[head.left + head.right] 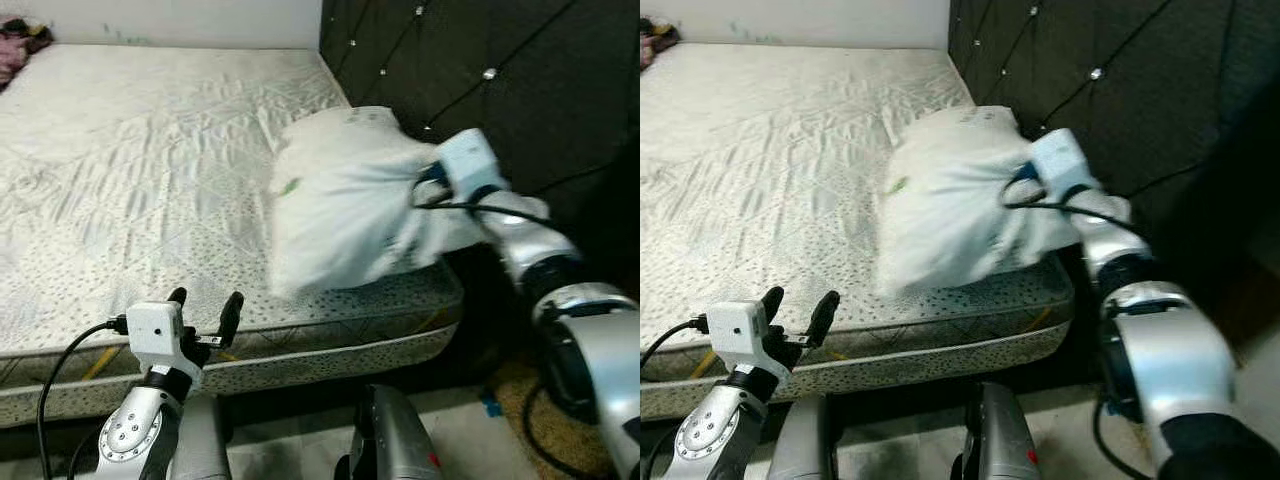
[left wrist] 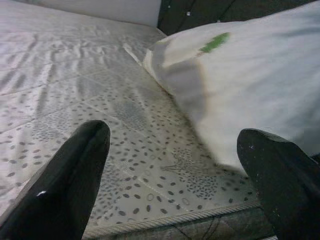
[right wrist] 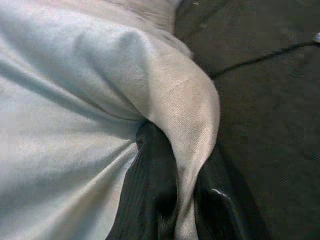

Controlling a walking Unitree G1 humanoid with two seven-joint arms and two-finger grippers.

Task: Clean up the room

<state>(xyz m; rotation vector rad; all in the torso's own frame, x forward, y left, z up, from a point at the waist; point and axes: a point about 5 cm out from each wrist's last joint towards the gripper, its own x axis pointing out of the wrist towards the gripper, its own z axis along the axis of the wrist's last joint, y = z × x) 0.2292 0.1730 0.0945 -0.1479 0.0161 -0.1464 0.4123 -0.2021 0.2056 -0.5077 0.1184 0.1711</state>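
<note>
Head views: we're placing the pillow (image 1: 345, 200) at the bed (image 1: 130, 160) corner by the headboard (image 1: 480, 60). Right wrist: right gripper (image 3: 175, 200) pinches pillow fabric. Left wrist: left gripper (image 2: 170, 180) fingers spread, idle. Next, likely lower and release.

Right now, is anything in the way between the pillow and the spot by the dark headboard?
Nothing visible is. The right pincer is shut on the pillow, right beside the headboard, over bare mattress. The left pincer is open, away.
</note>
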